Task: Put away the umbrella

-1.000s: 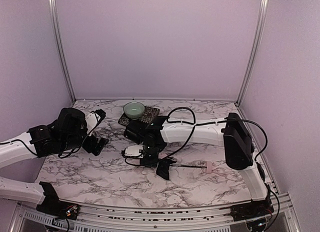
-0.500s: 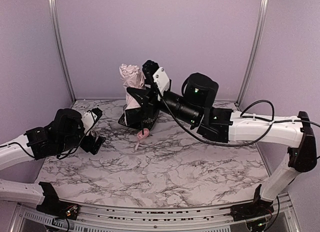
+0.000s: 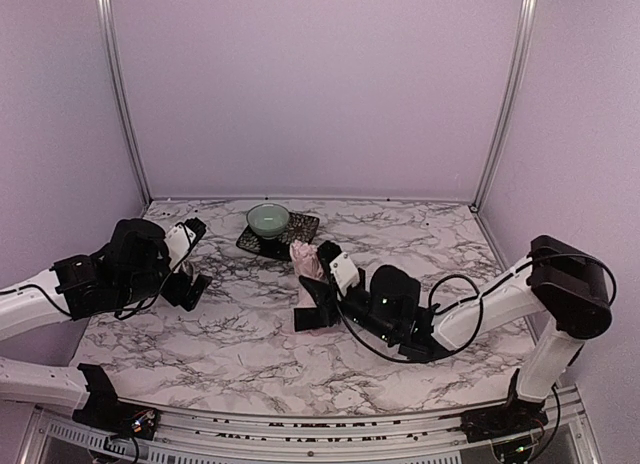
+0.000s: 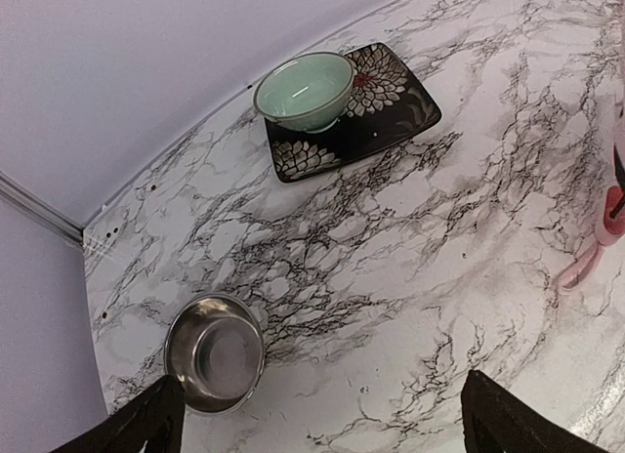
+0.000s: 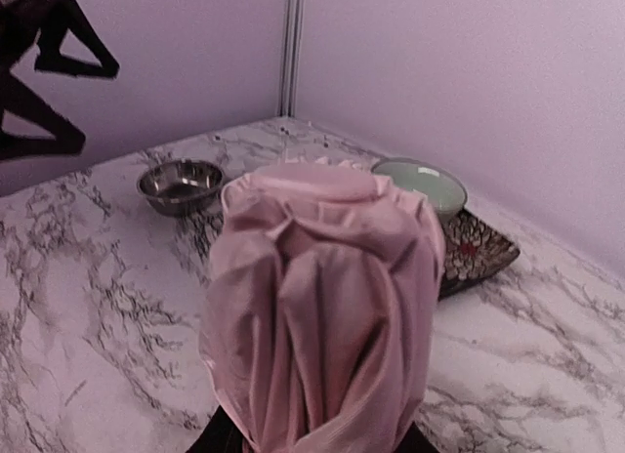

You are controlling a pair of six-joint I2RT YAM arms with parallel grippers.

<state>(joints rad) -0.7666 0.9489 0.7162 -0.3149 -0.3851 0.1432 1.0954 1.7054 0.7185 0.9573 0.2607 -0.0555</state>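
Note:
The umbrella (image 3: 303, 257) is a folded bundle of pale pink fabric standing up near the table's middle. My right gripper (image 3: 314, 306) is shut on its lower end, well above the table. In the right wrist view the pink folds (image 5: 327, 307) fill the centre and hide most of my fingers. A pink strap end (image 4: 586, 266) shows at the right edge of the left wrist view. The shaft is hidden. My left gripper (image 3: 190, 281) hovers at the left, open and empty, with its fingertips (image 4: 146, 424) wide apart.
A pale green bowl (image 3: 268, 220) sits on a dark flowered plate (image 3: 303, 228) at the back, just behind the umbrella. A small steel bowl (image 4: 215, 352) stands under my left gripper. Purple walls close the back and both sides.
My right arm has risen from low over the table's middle to well above it, carrying the umbrella bundle with it. The left arm has barely moved.

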